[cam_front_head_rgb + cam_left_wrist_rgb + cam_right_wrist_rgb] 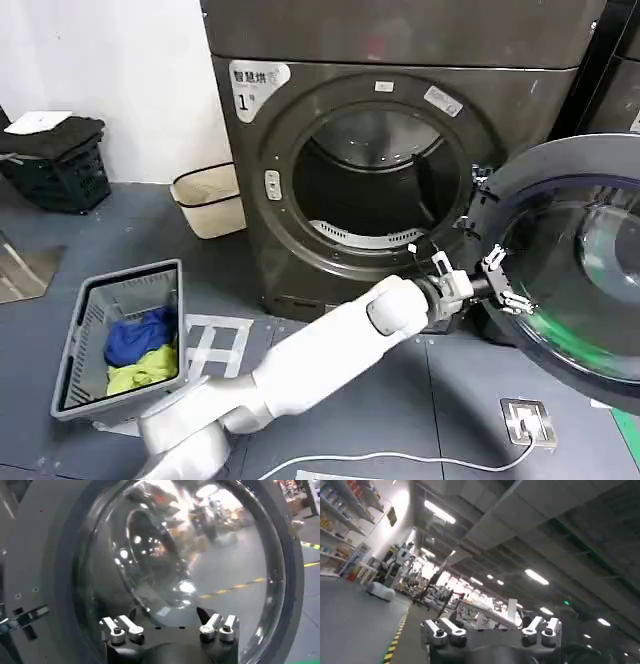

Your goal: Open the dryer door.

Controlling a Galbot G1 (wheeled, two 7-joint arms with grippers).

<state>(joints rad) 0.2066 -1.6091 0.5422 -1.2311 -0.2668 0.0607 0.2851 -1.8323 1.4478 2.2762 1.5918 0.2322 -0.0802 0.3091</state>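
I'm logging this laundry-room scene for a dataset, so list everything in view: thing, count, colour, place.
dryer: one, dark grey, stickered "1", centre back, drum exposed.
dryer door: one, grey frame around clear domed glass, swung open to the dryer's right.
laundry basket: one, grey, on the floor at left, holding blue and yellow clothes.
bin: one, cream, beside the dryer at left.
dark crate: one, far left by the wall, black fabric and white paper on top.
floor outlet: one, metal, lower right, white cable attached.
left gripper: one, open, at the door's inner side.
right gripper: one, open, facing the ceiling.
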